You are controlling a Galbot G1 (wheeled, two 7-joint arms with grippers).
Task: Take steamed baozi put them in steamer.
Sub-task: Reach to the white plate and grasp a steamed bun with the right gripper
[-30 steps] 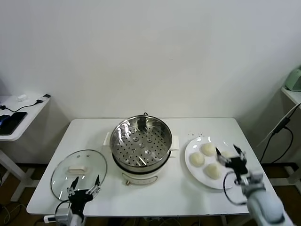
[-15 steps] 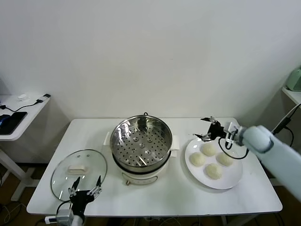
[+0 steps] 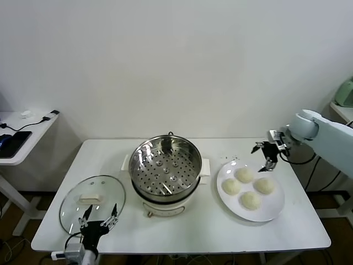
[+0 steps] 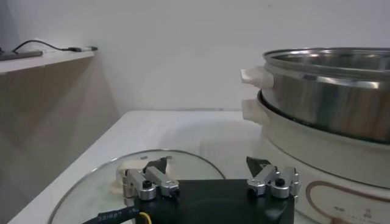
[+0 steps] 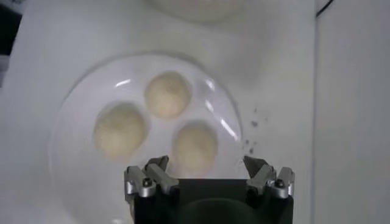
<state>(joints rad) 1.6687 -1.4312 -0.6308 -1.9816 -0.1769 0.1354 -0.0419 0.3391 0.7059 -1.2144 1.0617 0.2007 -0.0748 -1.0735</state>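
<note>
Fingers of the right gripper are hovering spread wide and empty, just above the steamed baozi lying on their plate.

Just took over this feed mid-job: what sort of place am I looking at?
Probably a lab or office test setup, not a real kitchen: a plain white table against a bare wall, holding only the steamer, its glass lid and a plate of baozi.

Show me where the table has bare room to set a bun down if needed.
Bare patches: the front strip of the table between steamer and plate, and the back-left corner behind the glass lid. Crowded: the plate with four baozi under the right gripper, and the lid's front edge by the left gripper.
</note>
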